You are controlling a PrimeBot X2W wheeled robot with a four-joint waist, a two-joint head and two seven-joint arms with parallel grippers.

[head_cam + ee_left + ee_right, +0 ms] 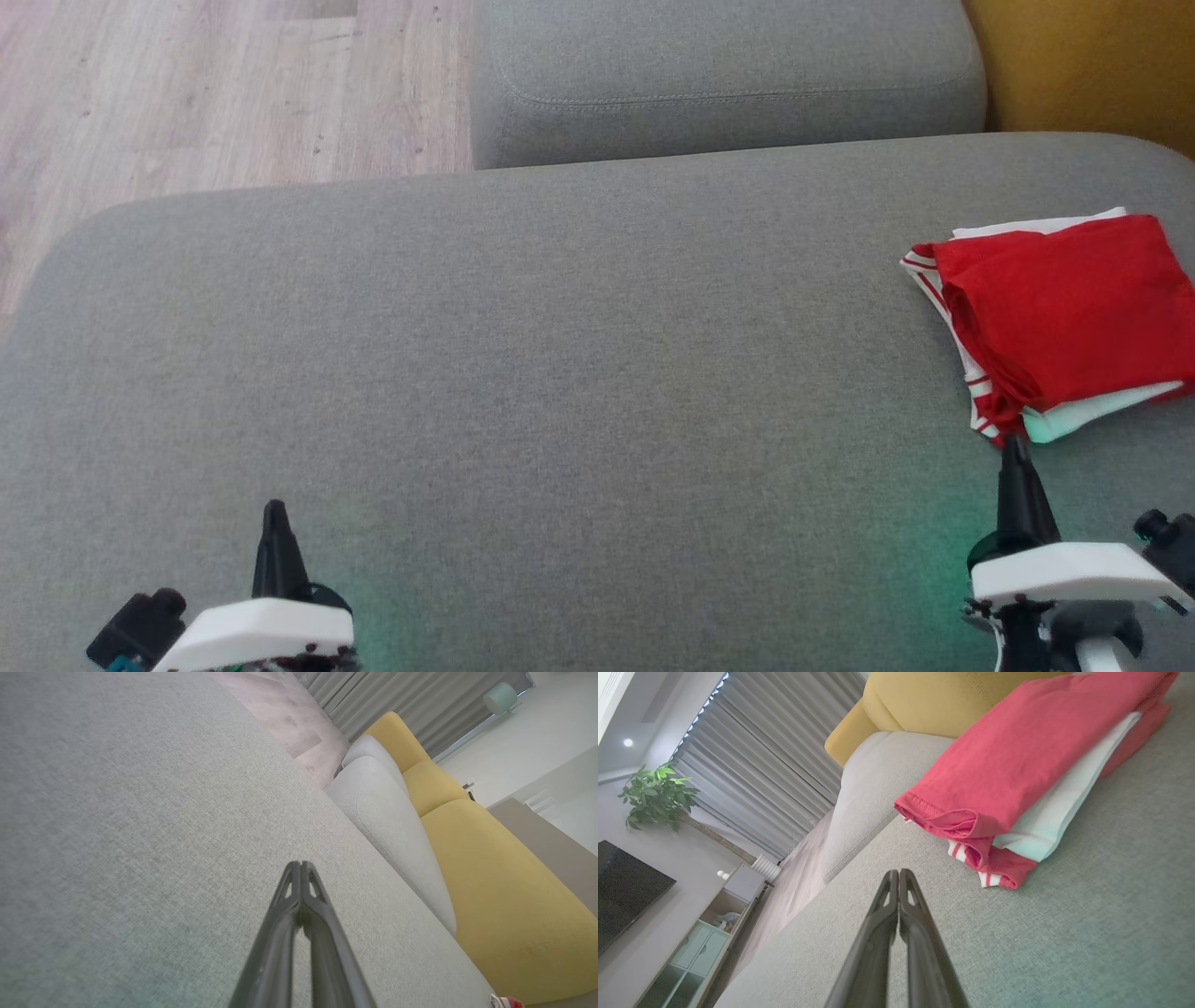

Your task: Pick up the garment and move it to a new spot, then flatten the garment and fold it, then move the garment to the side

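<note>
Shut tip to tip and holding nothing: both the left gripper [274,511] and the right gripper [1013,448], long dark fingers pointing out across a broad grey woven-fabric seat cushion [560,327].

Ahead of the left tips, open grey weave, then a separate grey upholstered block with a stitched seam [728,84]. Further ahead and to the left, pale wood-plank floor [187,93]. Far ahead and to the right of the right tips, a mustard-yellow upholstered cushion [1083,65]. In the far background of the right wrist view, grey pleated curtains [770,756], a leafy green potted plant [658,793], a low pale cabinet with solid doors [700,947] and a dark flat screen [626,891].

On the same seat cushion, just ahead and to the right of the right tips and well apart from the left ones, a folded red-and-white fabric garment [1064,308]. Near corner just beside the right tips, with a strip of bare cushion between them in the right wrist view. Lying flat in stacked layers, red on top, white beneath, red-and-white striped trim along the edge facing left. Long axis crosswise to the right fingers and slightly slanted, running off to their right, far end cut by the head view's border.
</note>
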